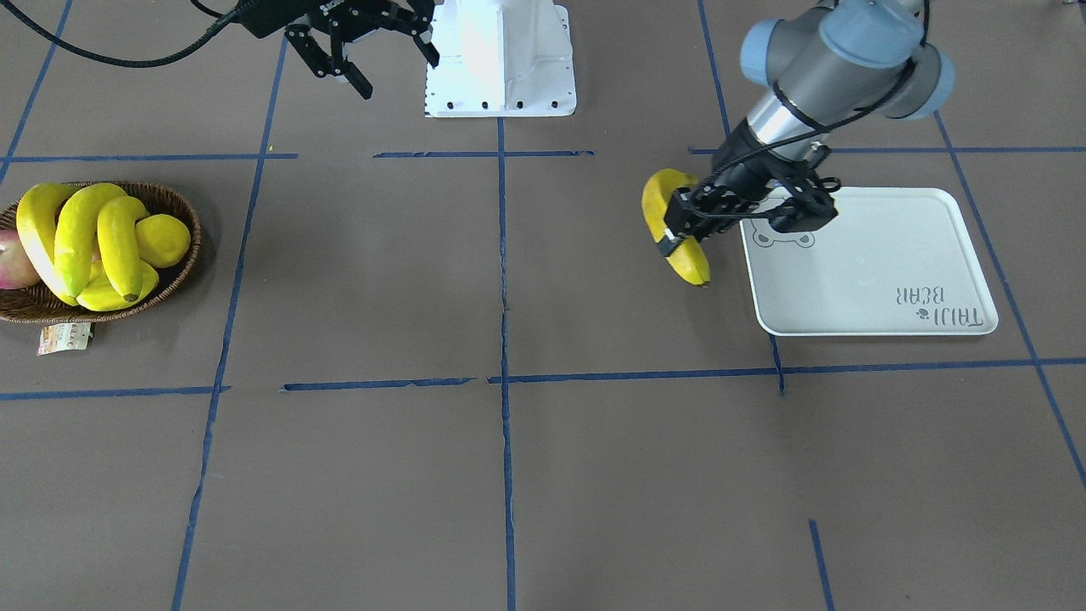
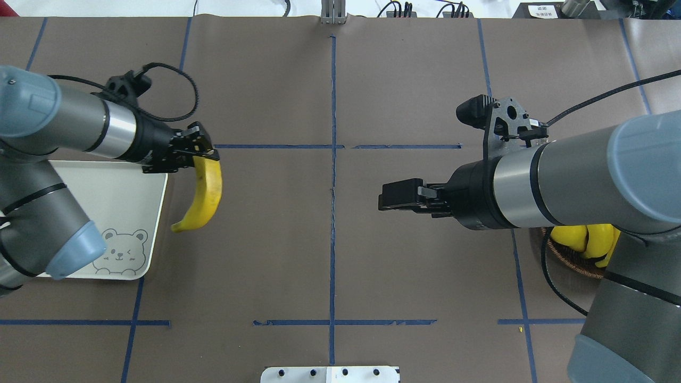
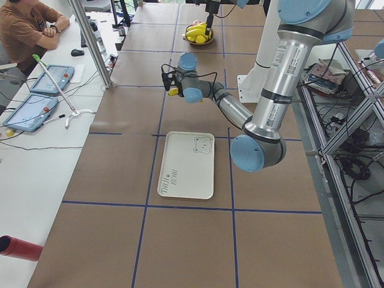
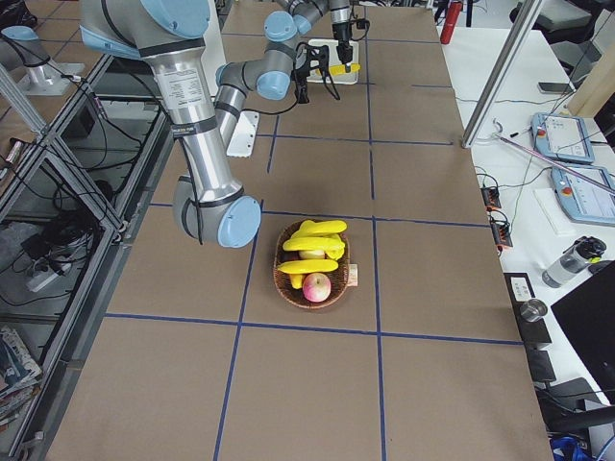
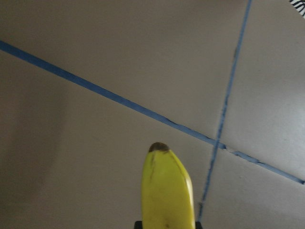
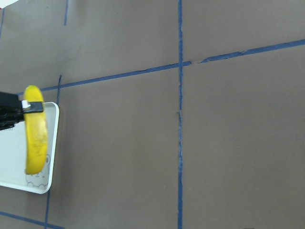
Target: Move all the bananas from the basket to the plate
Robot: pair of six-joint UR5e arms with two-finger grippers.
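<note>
Exterior front-facing view shows the wicker basket point(image 1: 188, 259) at the picture's left edge of the brown worktop point(image 1: 509, 475), with a paper tag point(image 1: 64, 338) at its near rim. Three bananas point(image 1: 76, 238) lie piled in it beside a lemon point(image 1: 165, 240) and a reddish fruit point(image 1: 13, 259). At the picture's right lies the white plate point(image 1: 865, 271). Just beside its left edge, the left gripper point(image 1: 674, 233) is clamped around the fourth banana point(image 1: 694, 265), held above the worktop. Farther back, the right gripper point(image 1: 397, 72) hangs with its fingers spread apart.
</note>
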